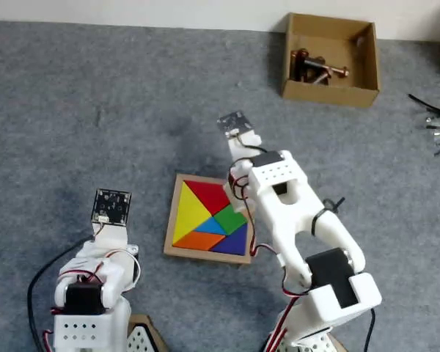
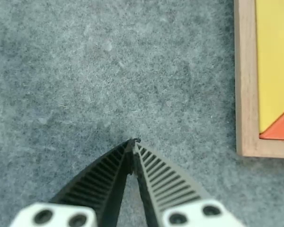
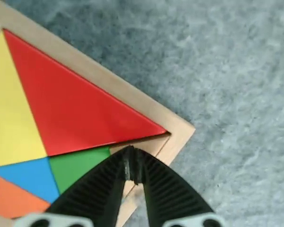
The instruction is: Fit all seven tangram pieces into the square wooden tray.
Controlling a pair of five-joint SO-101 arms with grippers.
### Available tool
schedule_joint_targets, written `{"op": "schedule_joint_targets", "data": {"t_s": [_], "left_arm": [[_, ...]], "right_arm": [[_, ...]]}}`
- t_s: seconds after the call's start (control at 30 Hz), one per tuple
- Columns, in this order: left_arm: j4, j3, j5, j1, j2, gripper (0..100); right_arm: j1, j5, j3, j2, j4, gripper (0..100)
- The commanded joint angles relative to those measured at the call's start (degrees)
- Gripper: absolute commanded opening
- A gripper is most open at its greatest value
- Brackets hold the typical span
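Note:
The square wooden tray (image 1: pixel 177 251) lies on grey carpet in the middle of the high view. Inside it I see a yellow triangle (image 1: pixel 191 213), a red triangle (image 1: pixel 209 196), a green piece (image 1: pixel 231 218), a blue piece (image 1: pixel 211 226), an orange piece (image 1: pixel 198 240) and a purple piece (image 1: pixel 235 238). The right arm hides the tray's right edge. My right gripper (image 3: pixel 131 158) is shut with nothing in it, its tips over the empty triangular slot between the red triangle (image 3: pixel 80 109), the green piece (image 3: pixel 75 168) and the tray's rim, near a tray corner (image 3: pixel 180 137). My left gripper (image 2: pixel 132 142) is shut and empty on the carpet, apart from the tray's rim (image 2: pixel 244 94).
An open cardboard box (image 1: pixel 330 92) holding metal parts stands at the back right. Loose cables (image 1: pixel 433 121) lie at the right edge. Carpet stretches left of and behind the tray.

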Motion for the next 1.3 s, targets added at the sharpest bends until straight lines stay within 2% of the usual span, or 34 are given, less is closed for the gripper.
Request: {"op": "schedule_joint_targets", "data": {"t_s": [0.0, 0.2, 0.43, 0.67, 0.9, 1.17, 1.27], "left_arm": [[0.2, 1.0, 0.1, 0.7, -0.6, 1], [0.2, 1.0, 0.1, 0.7, -0.6, 1], [0.2, 1.0, 0.1, 0.7, -0.6, 1], [0.2, 1.0, 0.1, 0.7, -0.6, 1], [0.2, 1.0, 0.1, 0.7, -0.6, 1], [0.2, 1.0, 0.1, 0.7, -0.6, 1], [0.2, 1.0, 0.1, 0.7, -0.6, 1]], "right_arm": [[-3.5, 0.7, 0.3, 0.7, 1.6, 0.5], [-3.8, 0.8, 0.2, 0.6, 1.6, 0.5], [-8.9, 0.8, 0.3, 0.5, 1.8, 0.5], [-12.0, 0.8, 0.0, 0.5, 8.5, 0.5], [-12.0, 0.6, -1.3, -0.2, 9.1, 0.5], [-11.4, 0.8, -2.5, -18.2, 14.5, 0.5], [-8.7, 0.8, 0.1, -25.3, 15.1, 0.5]]}}
